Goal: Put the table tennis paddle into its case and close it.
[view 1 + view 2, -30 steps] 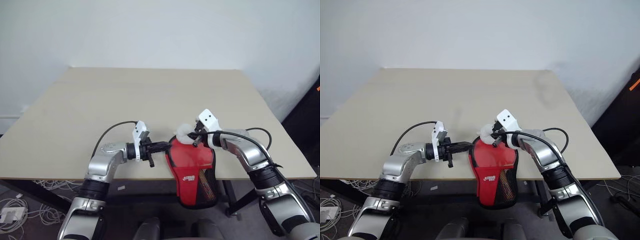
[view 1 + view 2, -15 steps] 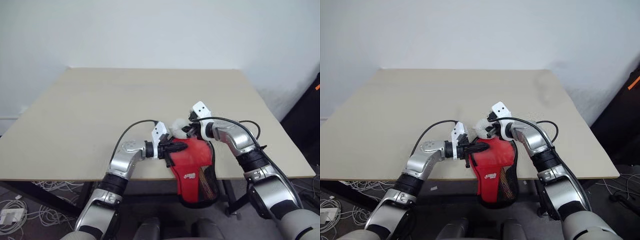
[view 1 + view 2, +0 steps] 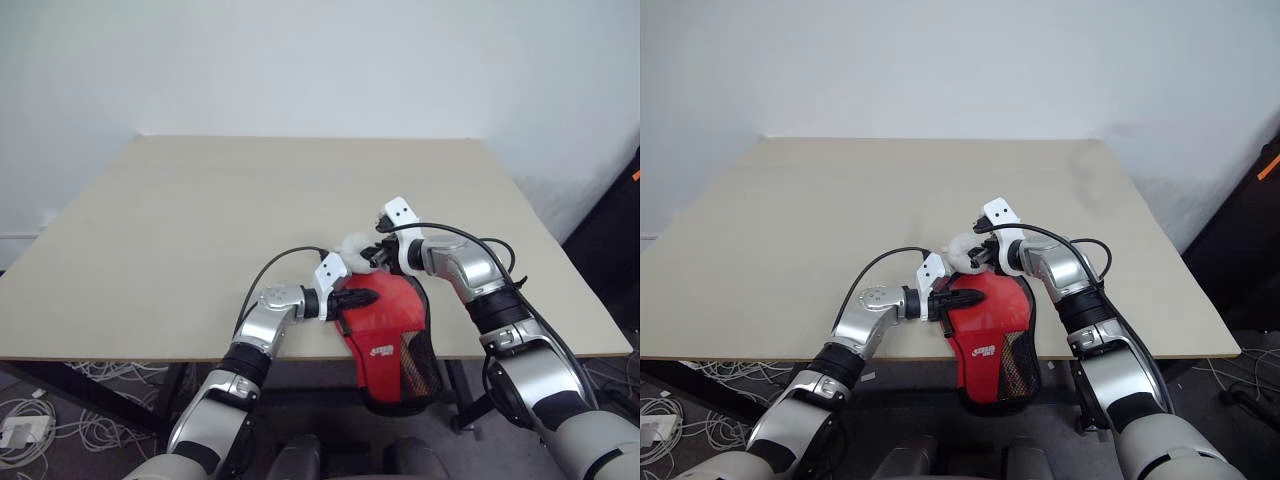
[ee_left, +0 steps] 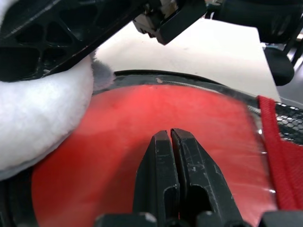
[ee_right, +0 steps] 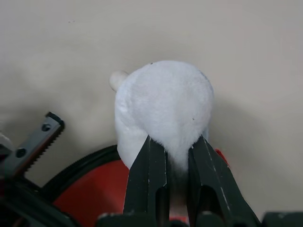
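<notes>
The red case point(image 3: 385, 320) with black zipper edging lies over the table's front edge, its mesh-pocket end hanging below. A white fluffy tuft point(image 5: 163, 104) sits at the case's top end on the table. My right gripper point(image 5: 175, 142) is shut on this tuft point(image 3: 353, 244), reaching in from the right. My left gripper point(image 4: 169, 135) is shut with nothing in it. Its tips point(image 3: 368, 296) rest over the case's smooth red upper face, just beside the tuft. The table tennis paddle is hidden.
The beige table point(image 3: 250, 190) stretches far and to both sides of the case. Its front edge point(image 3: 120, 352) runs under both forearms. Loose cables point(image 3: 40, 415) lie on the floor at the lower left.
My left gripper has moved right, from beside the case onto its red upper face. My right gripper has drawn the tuft a little left and farther onto the table.
</notes>
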